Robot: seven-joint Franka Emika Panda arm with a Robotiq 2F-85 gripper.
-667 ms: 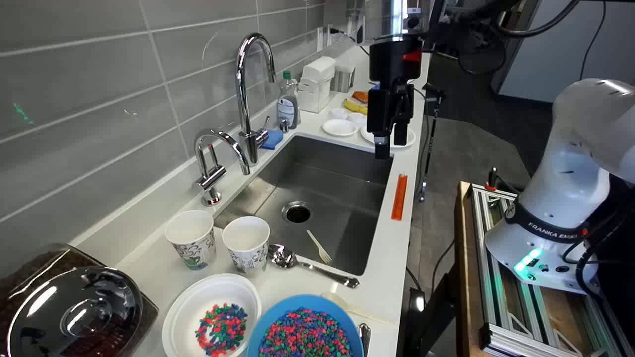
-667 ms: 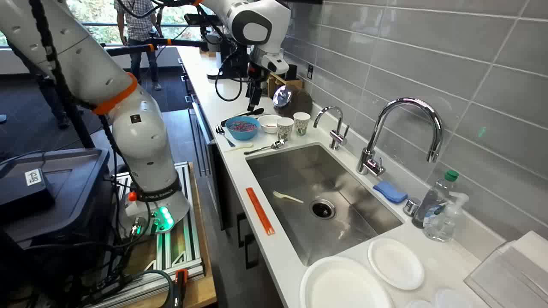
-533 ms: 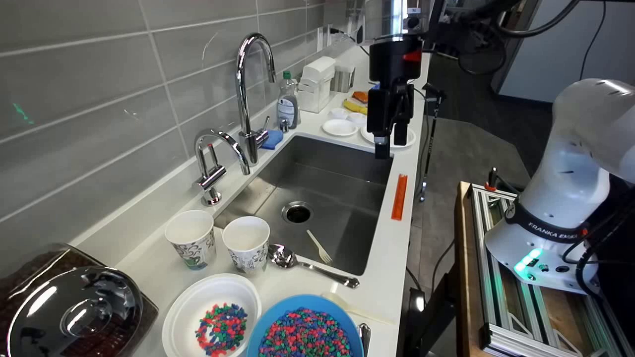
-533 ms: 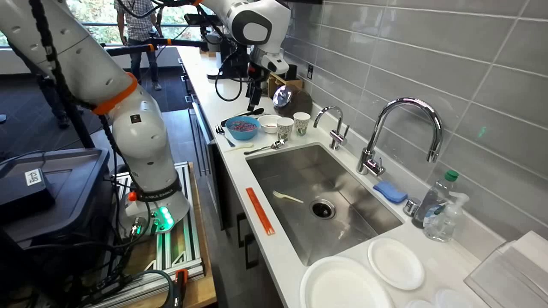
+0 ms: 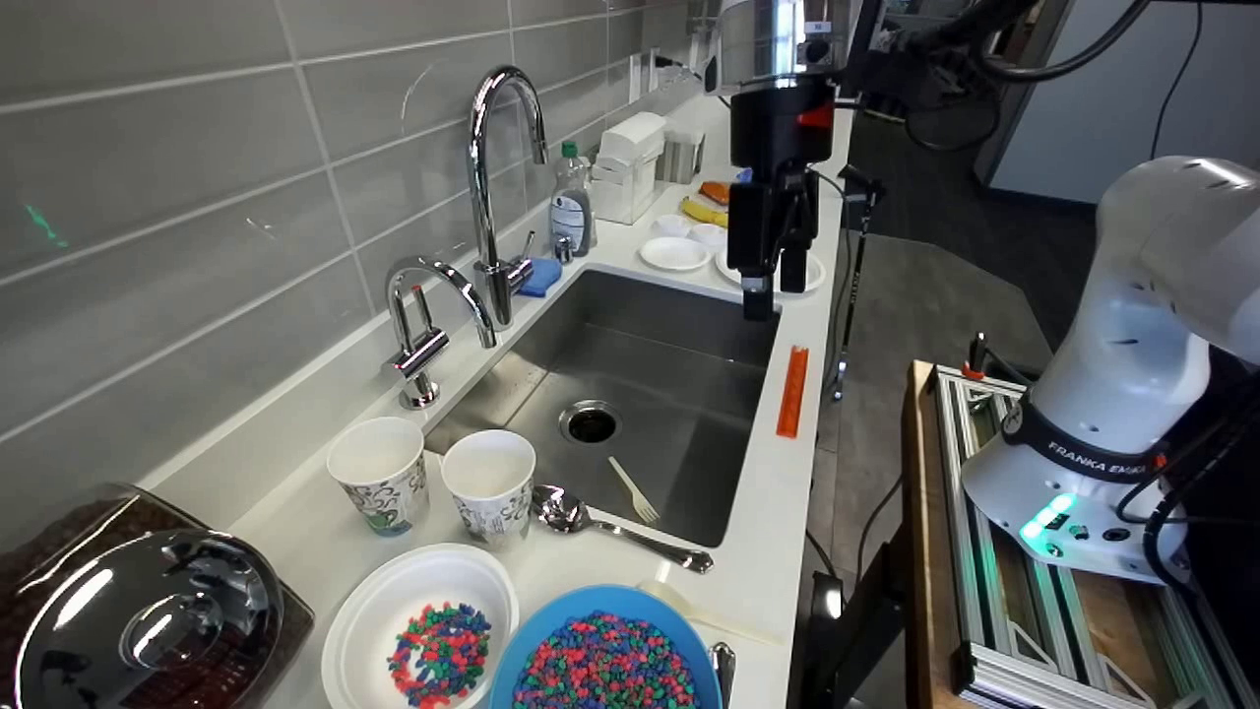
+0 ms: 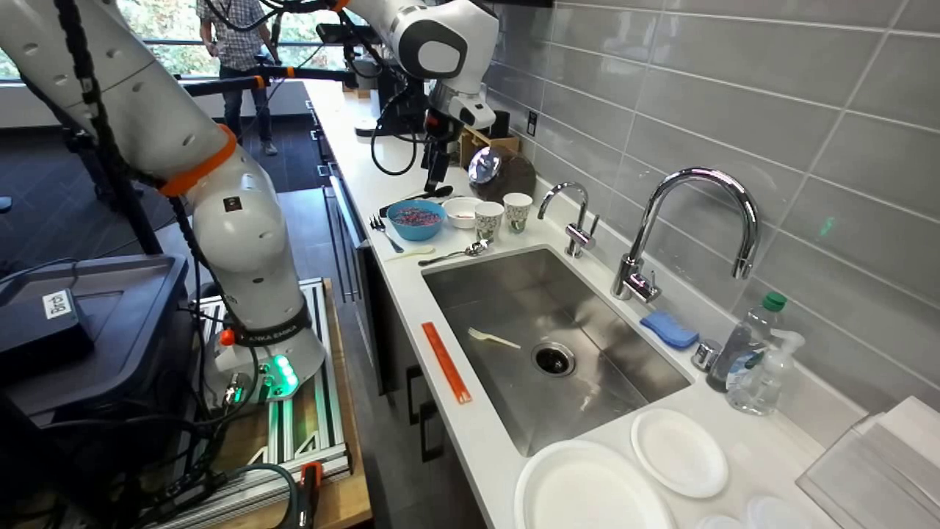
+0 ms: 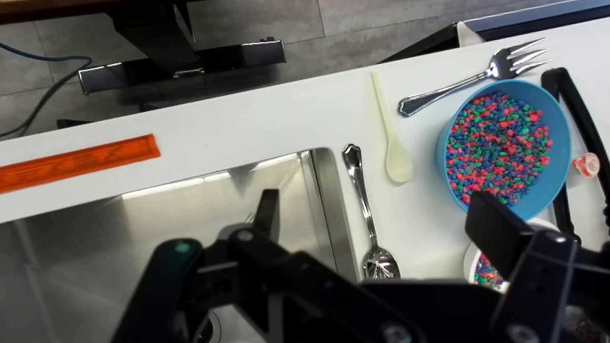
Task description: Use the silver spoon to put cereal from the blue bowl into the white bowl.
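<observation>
The silver spoon (image 5: 630,537) lies on the counter beside the sink edge, and it also shows in the wrist view (image 7: 364,205). The blue bowl (image 7: 560,119) is full of multi-coloured cereal (image 7: 500,147). It stands in both exterior views (image 5: 522,640) (image 6: 417,229). The white bowl (image 5: 364,630) stands beside it, with a smaller heap of cereal (image 5: 443,655). In the wrist view the white bowl (image 7: 472,262) is mostly hidden by a finger. My gripper (image 7: 376,209) is open and empty, high above the spoon, which shows between its fingers. It appears in both exterior views (image 5: 776,286) (image 6: 434,182).
The steel sink (image 5: 660,404) holds a plastic fork (image 5: 635,489). Two patterned cups (image 5: 379,478) (image 5: 490,487) stand near the bowls. A pale plastic spoon (image 7: 391,133), a metal fork (image 7: 450,88) and black tongs (image 7: 588,124) surround the blue bowl. Two faucets (image 6: 687,176) (image 6: 576,235) rise behind the sink.
My gripper has come down very slightly and is still open. The spoon, bowls and cereal have not moved.
</observation>
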